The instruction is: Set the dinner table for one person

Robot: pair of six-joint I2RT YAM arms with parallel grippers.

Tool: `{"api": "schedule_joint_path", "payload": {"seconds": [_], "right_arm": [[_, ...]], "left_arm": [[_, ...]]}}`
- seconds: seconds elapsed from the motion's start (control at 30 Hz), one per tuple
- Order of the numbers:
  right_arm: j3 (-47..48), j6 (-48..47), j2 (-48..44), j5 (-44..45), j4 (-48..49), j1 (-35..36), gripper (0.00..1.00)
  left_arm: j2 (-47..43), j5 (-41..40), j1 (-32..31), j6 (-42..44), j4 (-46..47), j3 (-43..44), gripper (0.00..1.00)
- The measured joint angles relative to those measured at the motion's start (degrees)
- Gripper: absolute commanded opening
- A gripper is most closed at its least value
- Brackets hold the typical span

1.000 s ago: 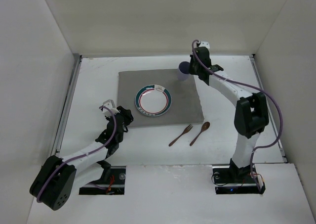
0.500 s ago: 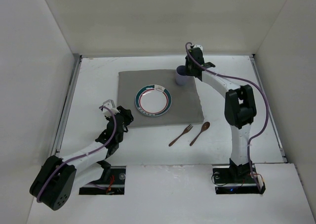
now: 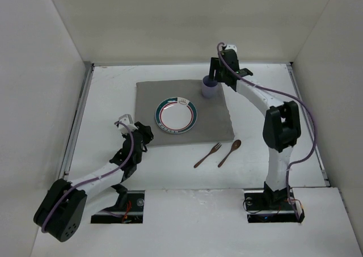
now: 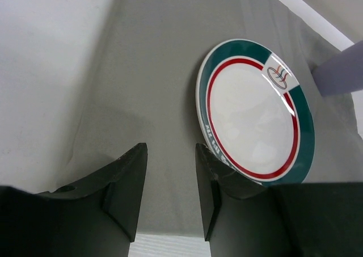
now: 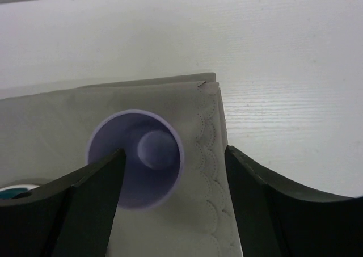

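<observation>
The white dinner table (image 3: 108,92) carries a grey cloth mat (image 3: 212,118) with a green-and-red rimmed plate (image 3: 176,116) at its middle. A purple cup (image 3: 209,88) stands upright on the mat's far right corner. My right gripper (image 3: 215,75) hovers just above it, open wide; in the right wrist view the cup (image 5: 136,158) sits under the left finger, free of both. A wooden fork (image 3: 207,155) and spoon (image 3: 229,152) lie on the table in front of the mat. My left gripper (image 3: 143,134) rests at the mat's near left edge, open by a narrow gap with nothing in it, the plate (image 4: 255,112) ahead and to the right.
White walls close in the table on the left, back and right. The mat's scalloped stitched edge (image 5: 210,172) runs just right of the cup. The arm bases sit at the near edge.
My right gripper has set the cup down on the mat's far right corner and opened wide, letting it go. The left arm has stayed in place.
</observation>
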Motion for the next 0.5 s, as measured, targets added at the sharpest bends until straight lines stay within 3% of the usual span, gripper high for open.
{"api": "schedule_joint_path", "payload": {"seconds": [0.2,0.27,0.37,0.5], "right_arm": [[-7.19,0.24,-12.98,0.50,2.80,0.02,0.78],[-12.74,1.05,-19.21,1.25,5.64,0.11,0.64],[-25.59,3.65,-30.64,2.27,11.93,0.11,0.29],[-43.78,9.44,-43.45,3.56,19.71,0.13,0.22]], "left_arm": [[-0.48,4.44,-4.70,4.52,-0.04,2.36,0.34],[-0.11,6.51,-8.22,6.60,-0.02,4.02,0.35],[4.42,9.53,-14.93,10.27,0.33,8.44,0.41],[14.71,12.96,-24.55,15.96,-0.39,15.65,0.45]]}}
